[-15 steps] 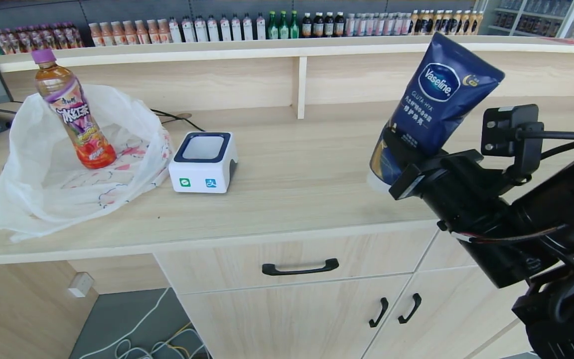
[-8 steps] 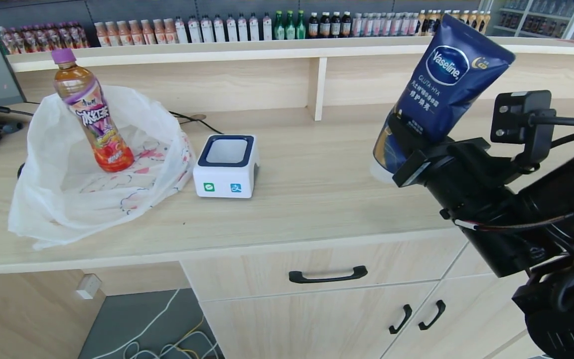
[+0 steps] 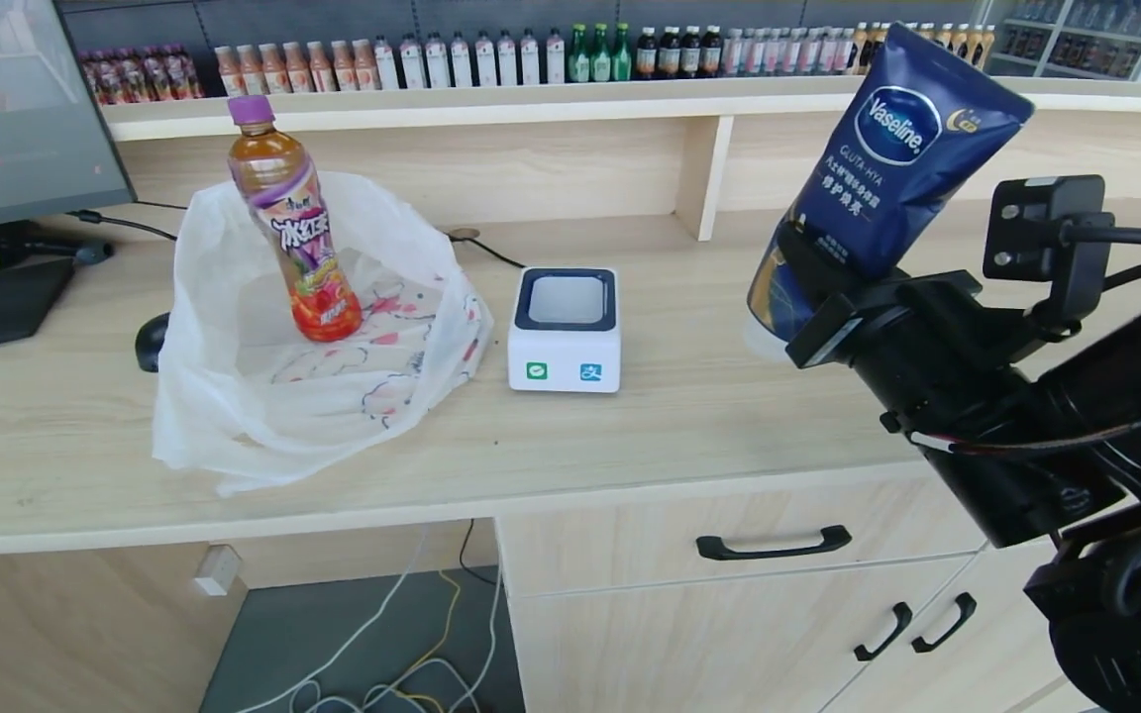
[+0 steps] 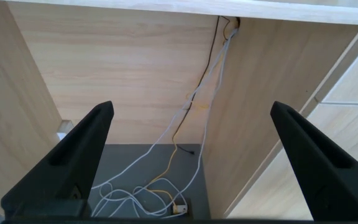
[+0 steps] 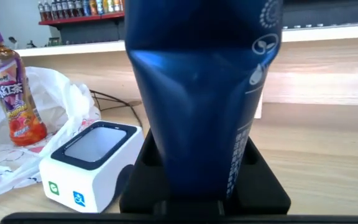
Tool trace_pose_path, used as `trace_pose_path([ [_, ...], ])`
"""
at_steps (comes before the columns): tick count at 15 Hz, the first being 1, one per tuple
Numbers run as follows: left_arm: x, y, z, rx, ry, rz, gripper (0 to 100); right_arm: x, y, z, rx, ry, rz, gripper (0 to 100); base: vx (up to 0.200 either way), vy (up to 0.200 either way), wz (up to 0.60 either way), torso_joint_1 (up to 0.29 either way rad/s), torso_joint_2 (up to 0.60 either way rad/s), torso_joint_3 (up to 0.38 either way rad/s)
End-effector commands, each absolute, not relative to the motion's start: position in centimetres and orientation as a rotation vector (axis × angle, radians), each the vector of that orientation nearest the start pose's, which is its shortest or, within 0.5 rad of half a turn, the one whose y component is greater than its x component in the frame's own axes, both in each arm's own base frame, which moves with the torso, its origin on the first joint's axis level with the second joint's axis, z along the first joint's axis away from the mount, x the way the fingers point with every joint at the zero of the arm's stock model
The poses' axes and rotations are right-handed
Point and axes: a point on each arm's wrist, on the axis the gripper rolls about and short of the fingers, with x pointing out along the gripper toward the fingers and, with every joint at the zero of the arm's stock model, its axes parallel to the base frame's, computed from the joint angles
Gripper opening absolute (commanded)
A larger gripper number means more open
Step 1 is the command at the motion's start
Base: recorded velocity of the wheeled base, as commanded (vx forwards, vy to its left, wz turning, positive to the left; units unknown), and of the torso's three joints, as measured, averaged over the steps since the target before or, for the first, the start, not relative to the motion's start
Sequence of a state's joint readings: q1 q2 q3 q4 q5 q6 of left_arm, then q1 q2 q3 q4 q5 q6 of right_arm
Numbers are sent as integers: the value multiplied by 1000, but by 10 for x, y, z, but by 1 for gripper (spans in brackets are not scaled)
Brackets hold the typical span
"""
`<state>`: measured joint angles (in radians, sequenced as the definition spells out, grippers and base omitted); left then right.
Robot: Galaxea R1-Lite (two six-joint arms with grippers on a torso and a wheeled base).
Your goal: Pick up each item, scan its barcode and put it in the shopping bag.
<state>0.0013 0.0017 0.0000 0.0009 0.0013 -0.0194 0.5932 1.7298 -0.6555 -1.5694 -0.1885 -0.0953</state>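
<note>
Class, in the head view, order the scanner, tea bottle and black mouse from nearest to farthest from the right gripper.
1. Scanner, mid-counter, nearest the right gripper and its blue tube.
2. Tea bottle, standing in the bag.
3. Black mouse, beyond the bag, far left.

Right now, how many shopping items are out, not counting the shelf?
2. The tea bottle stands in the shopping bag; the blue tube is held by the right gripper. The bag's folds could hide more.
</note>
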Motion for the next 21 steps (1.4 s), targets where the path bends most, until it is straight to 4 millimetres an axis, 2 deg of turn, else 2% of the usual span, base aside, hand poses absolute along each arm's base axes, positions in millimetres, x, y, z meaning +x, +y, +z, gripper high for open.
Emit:
trace_pose_path([
  [1, -23, 0, 75, -20, 5, 3, 100, 237, 155, 229, 101, -486, 373, 0, 0, 200, 0, 2, 2, 7],
  [5, -23, 0, 76, -15, 2, 3, 100, 235, 154, 232, 94, -495, 371, 0, 0, 50, 0, -1, -2, 1],
  [12, -23, 0, 76, -15, 2, 3, 100, 242, 159, 223, 51, -476, 374, 0, 0, 0, 0, 0, 0, 0],
  [15, -23, 0, 76, -15, 2, 3, 100, 238, 159, 221, 40, -465, 366, 0, 0, 0, 0, 0, 0, 0],
  [17, -23, 0, 76, -17, 2, 3, 100, 231, 173, 232, 75, -492, 321, 0, 0, 0, 0, 0, 0, 0],
  [19, -23, 0, 76, -15, 3, 3, 100, 224, 188, 231, 101, -472, 314, 0, 0, 0, 0, 0, 0, 0],
  [21, -23, 0, 76, -15, 2, 3, 100, 227, 190, 232, 108, -478, 313, 0, 0, 0, 0, 0, 0, 0],
])
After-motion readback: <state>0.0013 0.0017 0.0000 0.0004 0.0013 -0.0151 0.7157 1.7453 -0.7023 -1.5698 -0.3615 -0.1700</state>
